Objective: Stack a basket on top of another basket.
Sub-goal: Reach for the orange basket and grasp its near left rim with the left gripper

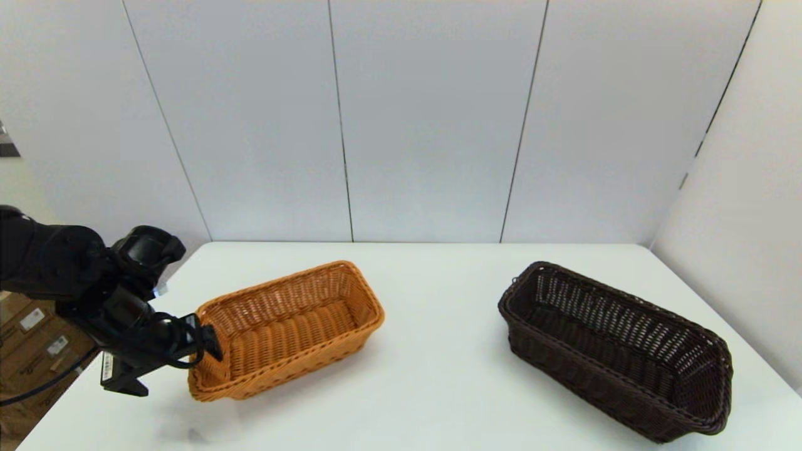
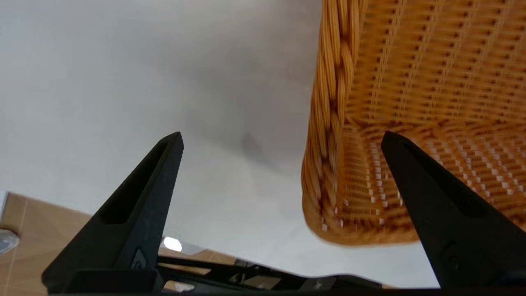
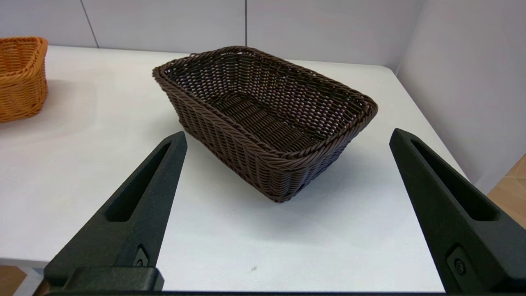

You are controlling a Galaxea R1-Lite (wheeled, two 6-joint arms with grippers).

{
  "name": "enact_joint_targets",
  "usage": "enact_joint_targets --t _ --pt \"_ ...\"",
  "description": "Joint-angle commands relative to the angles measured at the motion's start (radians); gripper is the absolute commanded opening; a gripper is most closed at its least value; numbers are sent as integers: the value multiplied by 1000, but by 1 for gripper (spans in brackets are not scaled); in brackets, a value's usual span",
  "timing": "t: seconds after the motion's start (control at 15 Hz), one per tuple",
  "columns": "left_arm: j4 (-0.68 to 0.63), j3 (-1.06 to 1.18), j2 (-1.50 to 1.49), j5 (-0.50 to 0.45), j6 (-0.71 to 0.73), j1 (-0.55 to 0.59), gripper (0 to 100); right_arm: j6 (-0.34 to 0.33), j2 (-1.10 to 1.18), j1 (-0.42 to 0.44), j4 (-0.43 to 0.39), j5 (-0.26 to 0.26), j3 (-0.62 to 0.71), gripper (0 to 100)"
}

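- Fingers of my left gripper [image 2: 281,142] were spread wide at the near-left corner of the orange-tan basket [image 1: 288,329], one finger outside the braided rim and the other over the inside; neither was pressed on the wicker.
- Labels, small and white, sat on my left arm near the wrist, and more on the cardboard boxes [image 1: 34,338] past the table's left edge; I could not read any of them.
- That orange-tan basket stood upright on the left half of the white table [image 1: 432,313], mouth up, its long axis running from near-left to far-right.
- Its weave was tight and closed, its walls flared outward, and a thick braid finished the rim.
- The dark brown basket [image 1: 617,351] stood upright on the right half, well apart from the first, mouth up, its long axis running from far-left to near-right.
- It was rectangular too, with flared sides of open, gappy weave, a denser floor and a twisted braided rim.
- My right gripper [image 3: 287,137] was off the table's near edge, facing a short end of the dark basket, fingers fully parted and holding nothing.
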Motion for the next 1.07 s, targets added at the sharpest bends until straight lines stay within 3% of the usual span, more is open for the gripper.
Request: enact_joint_targets --t 0.07,0.53,1.07 --pt "-36 -2 46 -10 -6 -1 100 -1 1 0 0 1 0 100" --pt "-44 -45 116 -46 -9 -8 100 -1 1 0 0 0 0 100" --pt "-138 -45 189 -49 -12 -8 100 -1 1 0 0 1 0 100"
